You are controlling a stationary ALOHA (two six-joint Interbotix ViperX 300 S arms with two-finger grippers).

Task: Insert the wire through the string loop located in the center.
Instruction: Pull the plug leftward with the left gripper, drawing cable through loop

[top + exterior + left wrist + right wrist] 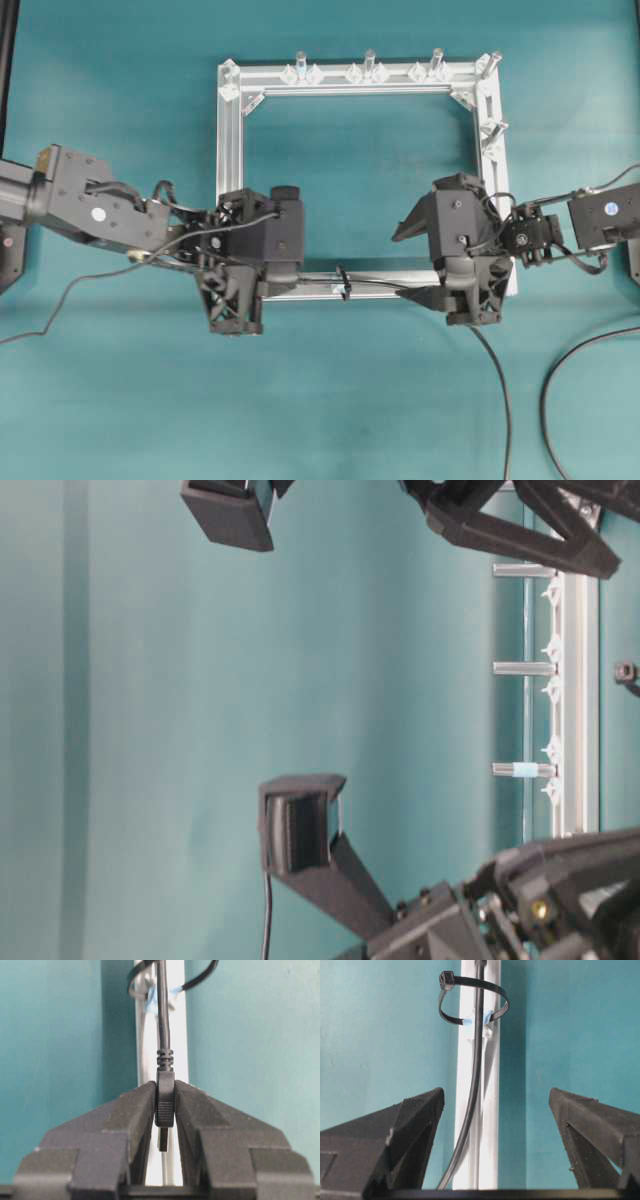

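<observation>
- I see the wire (476,1055) running along the near bar of the metal frame (228,140) and passing through the string loop (472,1002), which stands on that bar around its middle, well in from every edge of the teal worktop (330,400).
- In my left wrist view the wire's plug (164,1102) sits upright between the two pads, its ridged collar just above them and the cable leading away toward the loop.
- My left pincer (164,1110) is clenched on the plug, at the left end of the near bar.
- My right pincer (495,1125) is released, jaws spread wide to either side of the bar with the wire lying between them, touching neither.
- Silver pegs (369,62) stand along the frame's far bar and at its right side.
</observation>
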